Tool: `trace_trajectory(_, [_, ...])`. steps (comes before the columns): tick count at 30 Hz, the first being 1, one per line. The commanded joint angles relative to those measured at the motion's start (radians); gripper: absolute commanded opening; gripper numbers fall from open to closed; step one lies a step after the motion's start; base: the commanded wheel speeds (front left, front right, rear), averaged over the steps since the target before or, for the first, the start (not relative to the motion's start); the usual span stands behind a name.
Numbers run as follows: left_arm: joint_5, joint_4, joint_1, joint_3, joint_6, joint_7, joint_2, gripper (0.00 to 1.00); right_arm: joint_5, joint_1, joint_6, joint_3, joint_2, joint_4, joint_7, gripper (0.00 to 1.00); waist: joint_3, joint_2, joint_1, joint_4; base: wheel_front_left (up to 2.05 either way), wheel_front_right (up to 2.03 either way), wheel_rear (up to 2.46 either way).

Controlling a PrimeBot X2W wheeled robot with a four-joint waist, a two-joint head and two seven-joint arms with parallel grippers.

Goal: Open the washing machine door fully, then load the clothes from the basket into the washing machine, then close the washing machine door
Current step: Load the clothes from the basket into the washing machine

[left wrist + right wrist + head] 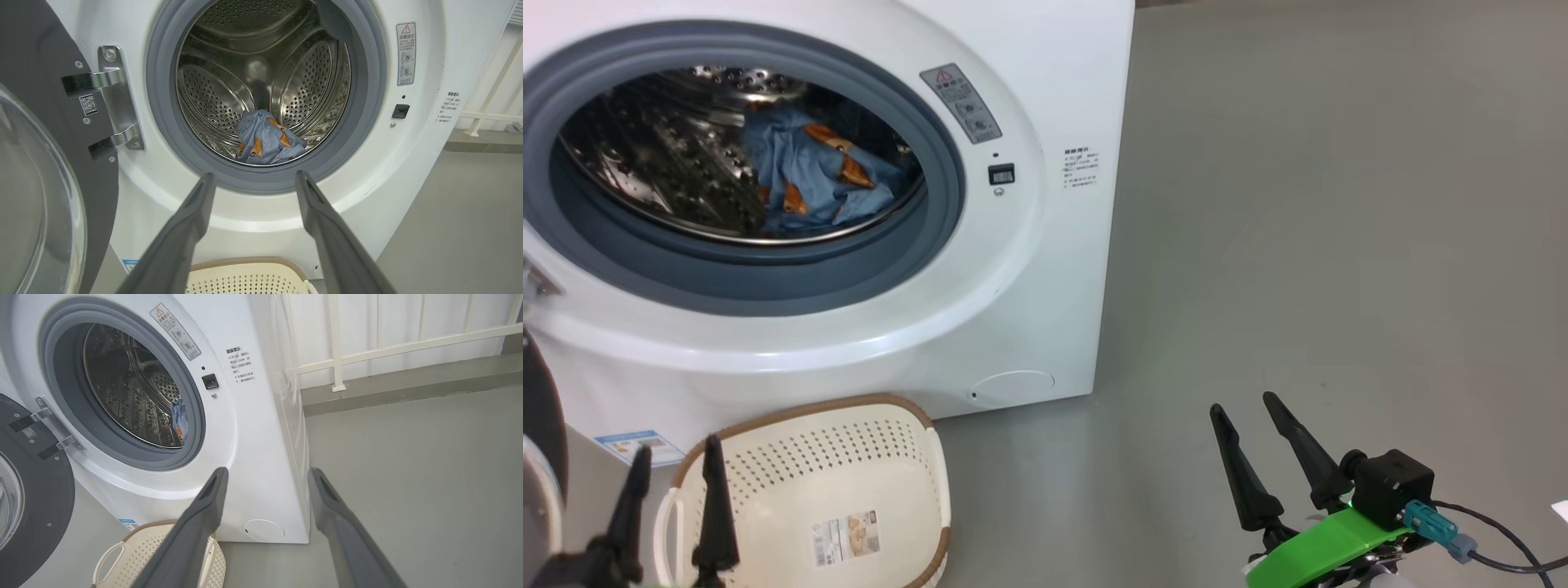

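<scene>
The white washing machine stands with its door swung wide open to the left on its steel hinge. Blue clothes with orange figures lie at the bottom of the steel drum; the same clothes show ahead of my left fingers. The cream basket sits on the floor in front of the machine, with just a paper label on its floor. My left gripper is open over the basket's left side. My right gripper is open above bare floor, right of the machine.
Grey floor stretches to the right of the machine. A white railing runs along the wall behind. The open door takes up the space left of the basket. A cable trails from my right wrist.
</scene>
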Motion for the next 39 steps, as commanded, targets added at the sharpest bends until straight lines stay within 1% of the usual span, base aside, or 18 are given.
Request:
trace_trajectory(1, [0.011,-0.035,0.006,0.04,-0.003,-0.008,0.008,1.0,-0.005,0.003,0.002,0.023,0.002,-0.021,-0.005,1.0,-0.014,-0.0001,0.0,0.004,0.0,0.0,0.0])
trace_trajectory(7, [0.016,-0.048,0.061,0.051,-0.003,-0.008,-0.008,1.0,-0.01,0.011,0.002,0.02,0.002,-0.02,-0.005,1.0,-0.028,-0.0001,0.0,0.007,0.0,0.0,0.0])
trace_trajectory(22, [0.021,-0.056,0.138,0.078,-0.003,-0.008,-0.021,1.0,-0.024,0.026,0.002,0.007,0.002,-0.025,-0.005,1.0,-0.054,-0.0001,0.0,0.009,0.0,0.0,0.0])
trace_trajectory(32, [-0.008,-0.095,0.153,0.062,-0.003,-0.008,-0.024,1.0,-0.025,0.033,0.002,0.003,0.002,-0.033,-0.005,1.0,-0.057,-0.0001,0.0,0.015,0.0,0.0,0.0])
trace_trajectory(39, [0.005,-0.096,0.153,0.057,-0.003,-0.008,-0.024,1.0,-0.024,0.033,0.002,0.003,0.002,-0.033,-0.005,1.0,-0.055,-0.0001,0.0,0.018,0.0,0.0,0.0])
